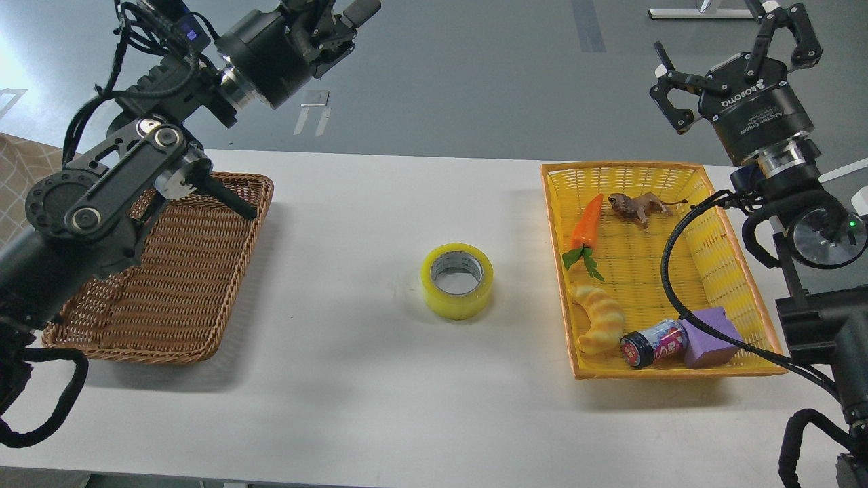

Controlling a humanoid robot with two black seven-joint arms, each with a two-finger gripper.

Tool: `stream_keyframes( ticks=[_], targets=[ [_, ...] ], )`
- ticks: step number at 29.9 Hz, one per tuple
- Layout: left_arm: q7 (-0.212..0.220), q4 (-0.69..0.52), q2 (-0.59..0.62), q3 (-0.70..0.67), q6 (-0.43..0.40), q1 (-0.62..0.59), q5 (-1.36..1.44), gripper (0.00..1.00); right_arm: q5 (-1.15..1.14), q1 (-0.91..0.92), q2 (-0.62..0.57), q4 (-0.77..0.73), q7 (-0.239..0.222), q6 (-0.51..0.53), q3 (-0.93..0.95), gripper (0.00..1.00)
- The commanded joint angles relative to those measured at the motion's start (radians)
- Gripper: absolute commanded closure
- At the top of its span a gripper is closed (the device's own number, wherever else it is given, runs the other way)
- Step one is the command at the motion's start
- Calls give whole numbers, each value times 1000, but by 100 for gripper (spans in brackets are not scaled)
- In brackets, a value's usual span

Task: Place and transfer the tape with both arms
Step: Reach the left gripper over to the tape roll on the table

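The tape [458, 280], a yellow translucent roll with a grey-white core, lies flat on the white table [380, 379] at its middle, touched by nothing. My left gripper [342, 24] is high at the top left, far above and left of the tape; its fingers are partly cut by the frame's top edge. My right gripper [736, 57] is high at the top right, above the yellow basket's far corner, with its fingers spread and nothing between them.
A brown wicker basket [169, 271] sits at the left under my left arm. A yellow basket [739, 271] at the right holds a carrot [587, 224], a small animal figure [634, 205], a yellow ridged toy [600, 318], a can [652, 344] and a purple block [712, 337].
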Motion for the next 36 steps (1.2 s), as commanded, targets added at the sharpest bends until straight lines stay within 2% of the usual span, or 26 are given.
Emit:
stream_keyframes(
  ticks=[1,3,13,19,22,25,26,27,28,30,36],
  targets=[
    [2,-17,-8,60,41,-20,206,2,0,-19,-3,-1,0,0,-1,0],
    [2,-17,-28,135,45,-43,337,2,0,-31,-17,-1,-4,0,-4,0],
    [4,-20,-42,321,45,-129,602,2,0,-89,-46,-4,-6,0,2,0],
    [47,-7,-82,445,44,-170,801,2,0,-128,-54,-4,-5,0,5,0],
    [86,4,-83,492,42,-175,856,2,0,-135,-54,-8,-3,0,5,0],
    [157,29,-94,539,39,-180,875,2,0,-137,-54,-9,-3,0,5,0],
    [212,32,-100,560,39,-187,882,2,0,-137,-54,-9,-3,0,5,0],
    [241,32,-102,571,38,-192,884,2,0,-137,-54,-9,-3,0,5,0],
    [290,32,-102,592,35,-201,884,2,0,-137,-54,-9,-3,0,5,0],
    [323,27,-106,612,23,-207,884,2,0,-137,-54,-9,-3,0,5,0],
    [329,16,-142,614,-46,-206,884,2,-1,-137,-54,-7,-3,0,5,0]
  ],
)
